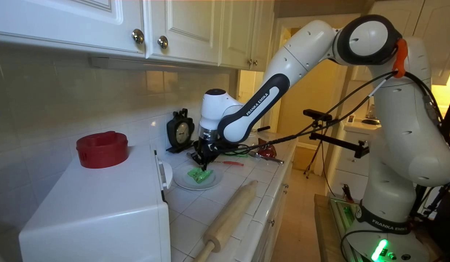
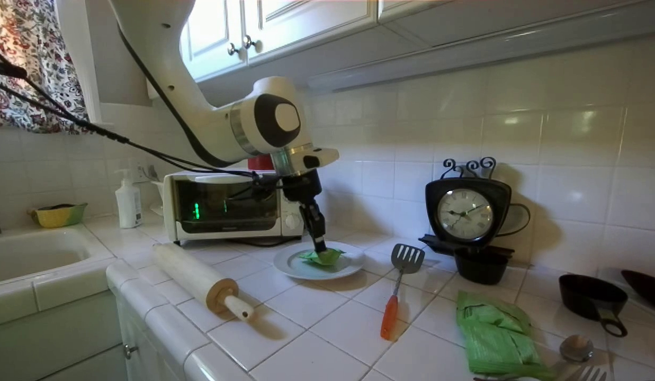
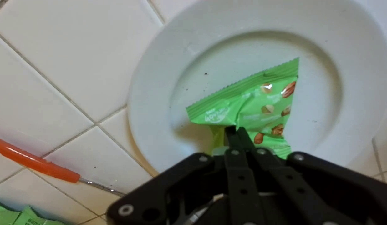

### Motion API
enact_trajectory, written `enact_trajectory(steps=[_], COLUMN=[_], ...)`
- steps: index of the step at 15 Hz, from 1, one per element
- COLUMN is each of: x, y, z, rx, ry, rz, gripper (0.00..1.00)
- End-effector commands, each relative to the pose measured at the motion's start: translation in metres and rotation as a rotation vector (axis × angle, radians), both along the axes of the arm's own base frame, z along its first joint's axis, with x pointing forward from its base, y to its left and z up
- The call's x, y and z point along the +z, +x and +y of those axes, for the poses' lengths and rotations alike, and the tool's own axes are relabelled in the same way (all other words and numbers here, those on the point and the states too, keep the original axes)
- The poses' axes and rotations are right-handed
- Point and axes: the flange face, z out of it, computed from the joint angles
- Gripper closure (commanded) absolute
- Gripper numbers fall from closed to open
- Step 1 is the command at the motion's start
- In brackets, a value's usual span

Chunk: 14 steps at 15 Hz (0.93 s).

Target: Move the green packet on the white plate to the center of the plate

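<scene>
The green packet (image 3: 265, 106) is crinkled and lies within the white plate (image 3: 152, 78), partly over its middle well and toward the gripper side in the wrist view. My gripper (image 3: 237, 128) has its two fingertips almost together, with a crease of the packet running into them, so it looks shut on the packet. The fingers hide part of the packet's lower edge. In both exterior views the gripper (image 1: 204, 168) (image 2: 320, 248) points down onto the packet (image 1: 198, 176) (image 2: 330, 258), over the plate (image 1: 179, 179) (image 2: 286, 262). Any gap beneath the packet is hard to judge.
A rolling pin (image 2: 195, 275) lies near the counter edge. A white toaster oven (image 1: 101, 196) with a red bowl (image 1: 102, 150) on top stands beside the plate. An orange-handled spatula (image 2: 389, 317), a clock (image 2: 467, 211), other green packets (image 2: 496, 333) and a black pan (image 2: 592, 296) are nearby.
</scene>
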Motion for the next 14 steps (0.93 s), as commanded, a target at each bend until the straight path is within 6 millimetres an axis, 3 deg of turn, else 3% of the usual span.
enact_trajectory(steps=[1, 4, 9, 11, 14], x=[-0.006, 0.011, 0.097, 0.129, 0.168], y=[-0.003, -0.009, -0.046, -0.069, -0.102], z=[0.002, 0.009, 0.021, 0.018, 0.011], rx=[0.015, 0.028, 0.096, 0.11, 0.072], ry=[-0.005, 0.008, -0.05, -0.112, -0.217], rz=[-0.007, -0.008, -0.099, -0.046, 0.074], gripper=[0.72, 0.53, 0.19, 0.04, 0.0])
